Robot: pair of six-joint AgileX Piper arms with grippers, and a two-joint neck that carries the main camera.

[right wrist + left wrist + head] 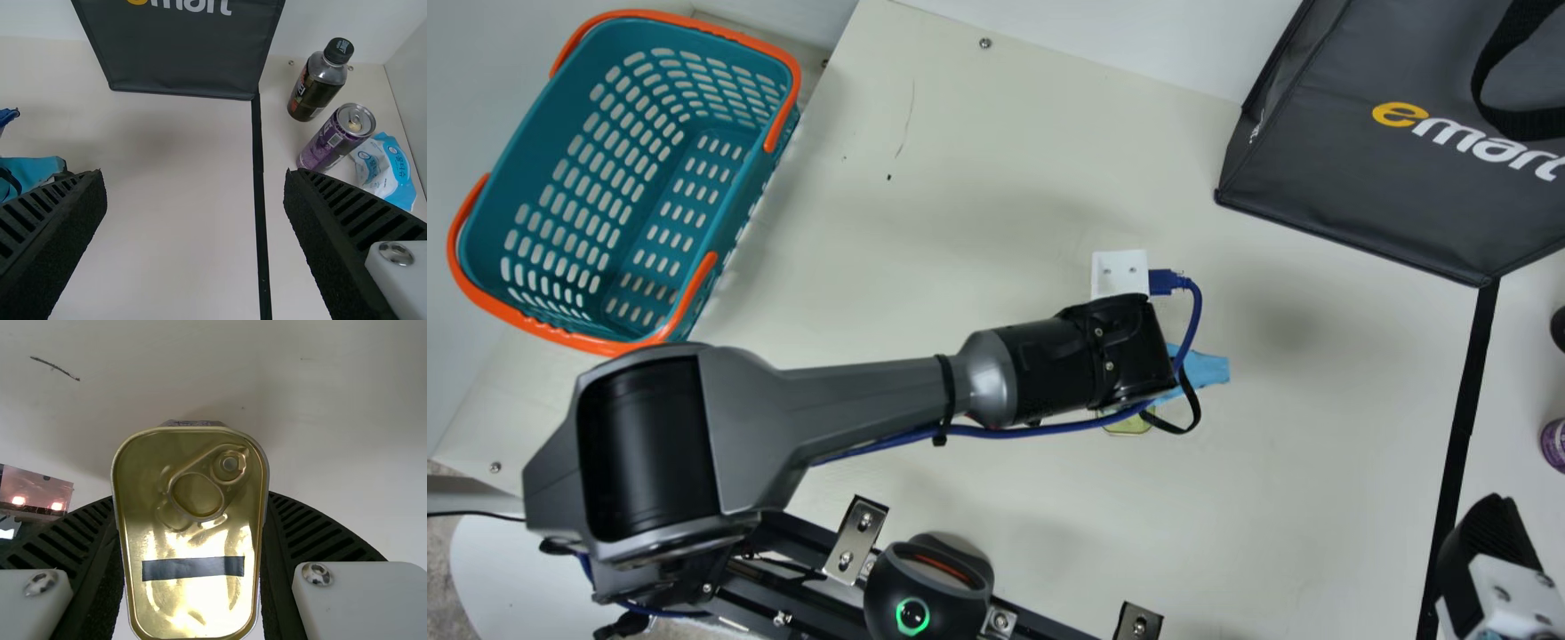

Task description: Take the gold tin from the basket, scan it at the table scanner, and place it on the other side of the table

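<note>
nearest, the bench under the left claw seems the next stop; setting the tin down looks to be the step in hand. the left claw (190, 499) grips the gold tin (193, 537) over the bench (925, 240). the right claw (195, 175) is open, near the black strip (1463, 427). farther, room to swing runs toward the bench's edge, between basket (551, 107) and bag (1316, 178).

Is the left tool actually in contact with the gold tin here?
Touching. In the left wrist view, the gold tin sits between the two black ribbed fingers of the left tool, one against each long side.
</note>
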